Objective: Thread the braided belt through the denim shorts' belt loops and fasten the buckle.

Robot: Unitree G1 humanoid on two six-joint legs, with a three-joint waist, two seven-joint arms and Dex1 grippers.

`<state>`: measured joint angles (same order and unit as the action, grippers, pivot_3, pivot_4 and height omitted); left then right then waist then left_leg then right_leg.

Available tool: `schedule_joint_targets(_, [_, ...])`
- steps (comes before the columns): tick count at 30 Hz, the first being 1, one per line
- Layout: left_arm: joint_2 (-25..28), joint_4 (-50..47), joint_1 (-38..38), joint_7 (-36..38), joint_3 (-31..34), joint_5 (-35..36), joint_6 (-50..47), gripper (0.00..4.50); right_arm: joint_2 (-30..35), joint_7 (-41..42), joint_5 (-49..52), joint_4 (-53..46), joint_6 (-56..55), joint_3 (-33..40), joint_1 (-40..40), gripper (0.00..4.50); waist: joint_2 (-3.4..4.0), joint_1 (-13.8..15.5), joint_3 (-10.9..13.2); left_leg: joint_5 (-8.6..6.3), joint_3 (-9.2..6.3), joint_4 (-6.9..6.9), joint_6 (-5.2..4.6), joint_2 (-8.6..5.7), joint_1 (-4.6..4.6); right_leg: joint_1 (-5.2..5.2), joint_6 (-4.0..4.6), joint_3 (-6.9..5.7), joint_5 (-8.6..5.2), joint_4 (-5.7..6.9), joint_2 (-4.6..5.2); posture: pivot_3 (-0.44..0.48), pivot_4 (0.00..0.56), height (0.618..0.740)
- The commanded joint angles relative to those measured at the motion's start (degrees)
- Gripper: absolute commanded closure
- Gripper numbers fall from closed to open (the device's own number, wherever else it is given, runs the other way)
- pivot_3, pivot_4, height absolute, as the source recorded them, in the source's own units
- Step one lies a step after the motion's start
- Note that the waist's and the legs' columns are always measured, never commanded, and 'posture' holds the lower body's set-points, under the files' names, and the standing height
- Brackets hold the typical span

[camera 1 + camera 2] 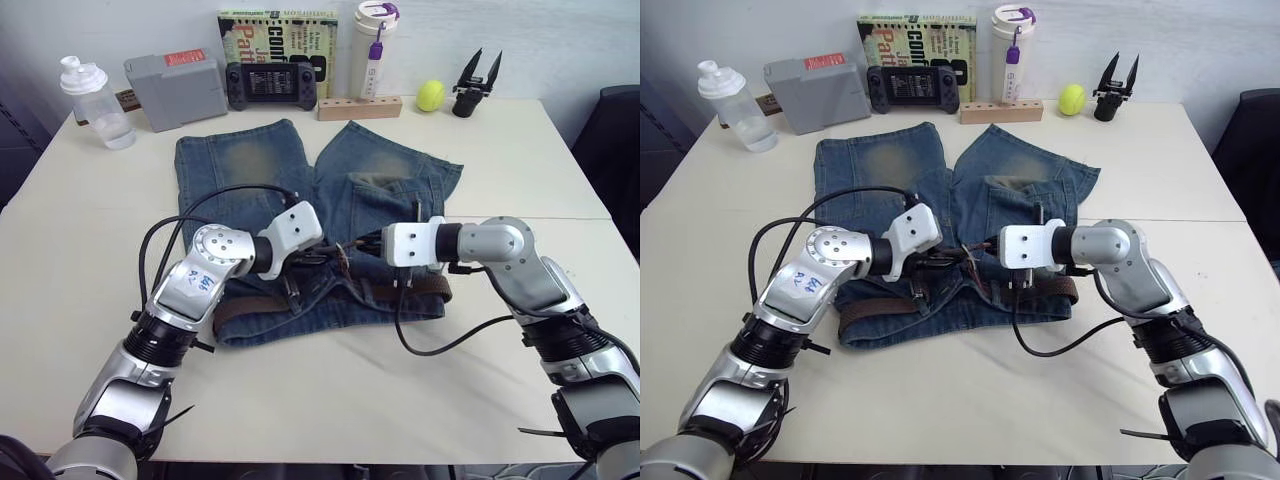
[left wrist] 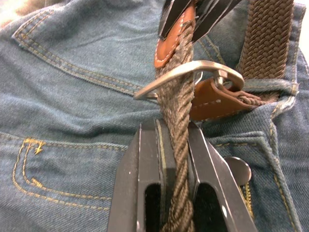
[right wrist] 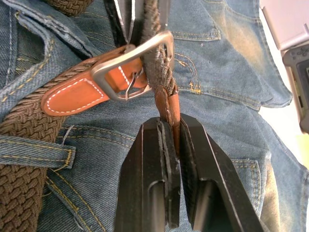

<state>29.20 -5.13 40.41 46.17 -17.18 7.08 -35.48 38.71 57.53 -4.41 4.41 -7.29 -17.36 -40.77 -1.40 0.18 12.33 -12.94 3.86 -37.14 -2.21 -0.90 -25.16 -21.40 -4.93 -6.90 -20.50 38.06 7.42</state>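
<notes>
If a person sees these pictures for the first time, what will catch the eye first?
First, the two grippers meeting over the waistband of the denim shorts at the table's middle: the left gripper clamps the braided belt on one side of the silver buckle, and the right gripper pinches the belt's tan leather tip on the other side. Next, the yellow-green ball at the table's far edge.

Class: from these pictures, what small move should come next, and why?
Probably the right claw should draw the tan tip further through the buckle. The strap already passes through the frame, the left claw grips it on the other side, and the prong looks not yet seated.
</notes>
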Motion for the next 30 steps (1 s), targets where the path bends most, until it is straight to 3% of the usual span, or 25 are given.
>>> schedule_joint_targets(1, [-0.4, -0.1, 2.2, -0.4, 2.2, 0.4, -0.7, 4.06, 1.3, 0.2, -0.8, 0.0, -5.6, 1.9, -2.5, 4.46, 0.00, 0.0, 0.0, 0.00, 0.00, 0.00, 0.00, 0.00, 0.00, 0.00, 0.00, 0.00, 0.00, 0.00, 0.00, 0.000, 0.150, 0.697])
schedule_joint_targets(2, [-0.5, -0.6, 2.4, 0.4, 4.1, 2.8, -2.8, 3.57, 2.3, -0.1, -1.7, 1.3, -8.4, 2.0, -3.2, 4.50, 0.00, 0.0, 0.0, 0.00, 0.00, 0.00, 0.00, 0.00, 0.00, 0.00, 0.00, 0.00, 0.00, 0.00, 0.00, 0.000, 0.150, 0.697])
schedule_joint_targets(4, [0.2, -1.3, 2.9, 2.0, 6.5, 5.8, -6.3, 3.11, 3.7, 0.0, -2.8, 3.5, -12.4, 2.4, -4.5, 4.50, 0.00, 0.0, 0.0, 0.00, 0.00, 0.00, 0.00, 0.00, 0.00, 0.00, 0.00, 0.00, 0.00, 0.00, 0.00, 0.000, 0.150, 0.697])
schedule_joint_targets(8, [5.4, -3.4, 5.2, 5.3, 9.7, 8.4, -12.5, 1.50, 7.2, 2.2, -3.6, 9.6, -18.8, 2.9, -8.6, 4.50, 0.00, -0.1, 0.0, 0.00, -0.01, -0.01, 0.00, 0.00, -0.01, -0.01, 0.00, 0.00, 0.00, 0.01, 0.00, 0.000, 0.150, 0.697])
schedule_joint_targets(11, [7.5, -5.4, 6.1, 6.0, 13.3, 11.9, -17.4, 0.66, 9.4, 3.8, -2.8, 13.8, -22.2, 3.6, -11.6, 4.50, 0.00, -0.2, 0.0, 0.00, -0.01, 0.00, 0.00, 0.01, 0.00, -0.01, 0.00, 0.00, 0.00, 0.00, -0.01, 0.000, 0.150, 0.697])
schedule_joint_targets(12, [8.3, -6.2, 6.0, 6.2, 14.6, 13.1, -18.9, 0.06, 10.5, 4.3, -2.8, 14.9, -23.1, 3.9, -12.3, 4.50, 0.01, -0.2, 0.0, 0.00, -0.01, 0.00, 0.00, 0.01, 0.00, -0.02, 0.00, 0.00, 0.00, 0.00, -0.02, 0.000, 0.150, 0.697])
schedule_joint_targets(18, [7.5, -8.8, 5.7, 3.8, 17.2, 15.9, -23.7, 0.02, 10.1, 4.8, -2.2, 17.1, -23.5, 3.8, -15.6, 4.50, 0.01, -0.3, 0.0, 0.00, -0.02, 0.02, 0.00, 0.02, 0.00, 0.00, 0.00, 0.01, 0.00, -0.03, -0.01, 0.000, 0.150, 0.697])
schedule_joint_targets(30, [-2.0, -8.1, 8.5, -6.5, 6.9, 10.0, -20.6, 0.02, 4.2, 6.4, -0.2, 11.8, -9.0, 3.8, -17.3, 4.50, 0.01, -0.1, 0.0, 0.00, -0.08, -0.06, 0.00, 0.00, -0.08, 0.01, -0.01, -0.04, 0.00, 0.04, 0.00, 0.000, 0.150, 0.697])
